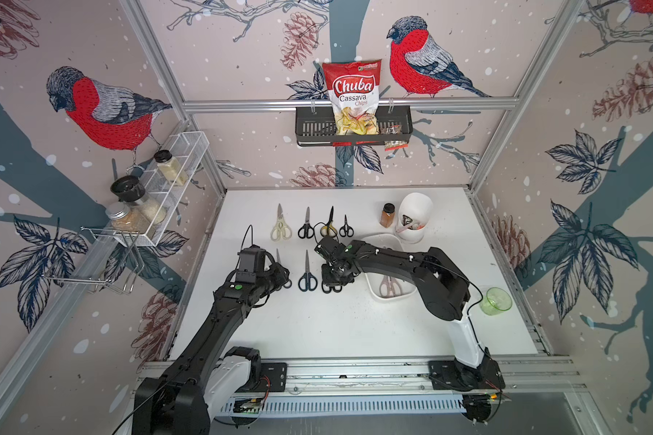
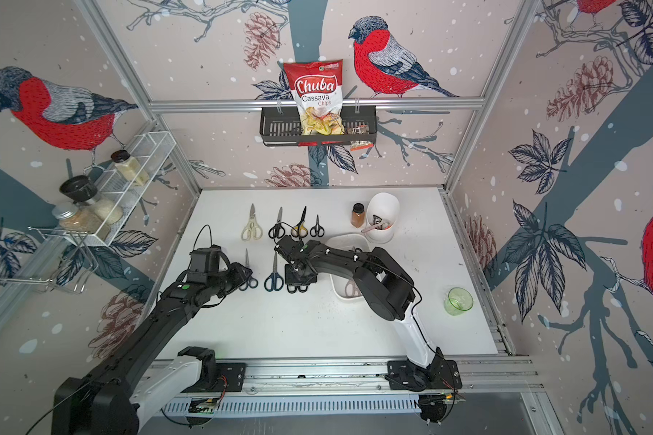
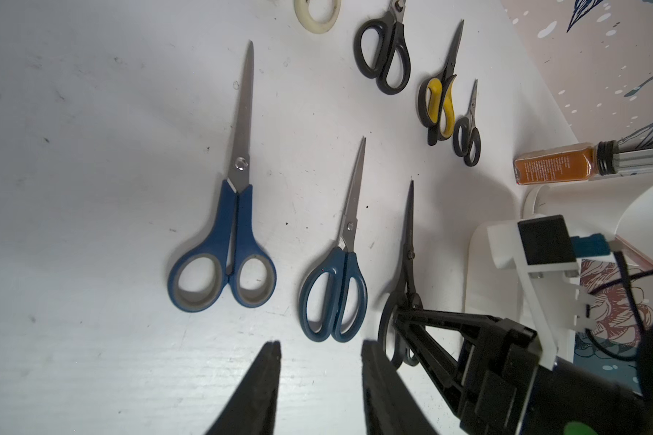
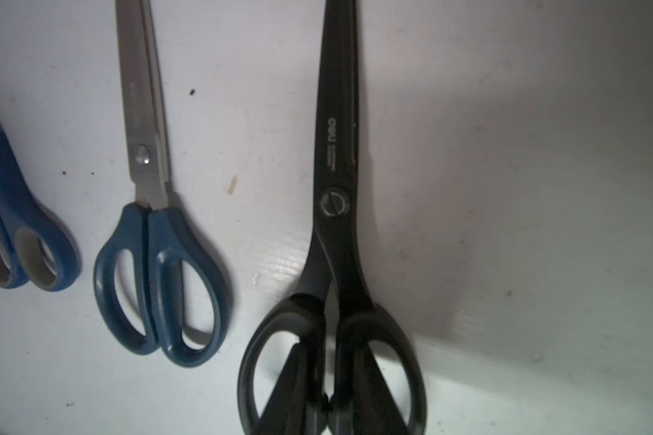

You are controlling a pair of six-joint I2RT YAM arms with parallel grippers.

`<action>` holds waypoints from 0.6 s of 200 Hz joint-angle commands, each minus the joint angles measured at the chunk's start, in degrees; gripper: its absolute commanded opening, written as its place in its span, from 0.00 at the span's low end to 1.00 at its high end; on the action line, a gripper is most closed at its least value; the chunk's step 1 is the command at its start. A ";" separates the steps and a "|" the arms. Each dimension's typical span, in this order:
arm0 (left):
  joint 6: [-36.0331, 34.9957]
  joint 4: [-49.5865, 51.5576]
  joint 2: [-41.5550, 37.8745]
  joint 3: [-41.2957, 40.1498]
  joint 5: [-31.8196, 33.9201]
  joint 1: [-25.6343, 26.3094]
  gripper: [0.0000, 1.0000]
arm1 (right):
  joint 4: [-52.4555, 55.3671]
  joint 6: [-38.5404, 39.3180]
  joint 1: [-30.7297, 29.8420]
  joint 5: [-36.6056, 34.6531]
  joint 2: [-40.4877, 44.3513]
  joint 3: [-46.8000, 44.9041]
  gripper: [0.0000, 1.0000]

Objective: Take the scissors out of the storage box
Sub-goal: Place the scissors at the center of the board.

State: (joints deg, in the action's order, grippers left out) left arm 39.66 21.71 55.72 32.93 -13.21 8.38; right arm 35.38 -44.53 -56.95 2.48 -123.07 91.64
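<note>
Several scissors lie on the white table in two rows: cream, black, black-and-yellow and small black at the back, blue-and-grey and dark blue in front. My right gripper is shut on the handles of a large black pair, which rests on the table beside the dark blue pair. The white storage box lies under my right arm and holds a pinkish pair. My left gripper hovers open over bare table, near the front row's handles.
A tall white cup and a spice bottle stand at the back right. A green glass bowl sits at the right edge. A wire shelf with jars hangs on the left wall, a black basket on the back wall.
</note>
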 commanded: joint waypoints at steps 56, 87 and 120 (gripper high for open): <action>-1.43 1.08 -0.88 -0.55 0.03 -0.19 0.41 | 2.45 -2.50 0.01 -2.70 -1.13 1.57 0.18; -1.30 0.61 -0.40 -0.38 -0.28 -0.21 0.41 | 1.46 -2.05 0.08 -2.73 0.82 1.65 0.32; -2.10 0.40 0.69 0.49 -1.43 -0.23 0.41 | 1.63 -1.83 1.07 -3.52 5.12 1.25 0.36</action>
State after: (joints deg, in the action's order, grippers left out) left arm 38.92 22.98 55.77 32.60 -13.50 8.38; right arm 36.53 -46.46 -56.62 0.38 -120.97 93.08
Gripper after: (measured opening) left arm 0.408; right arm 0.353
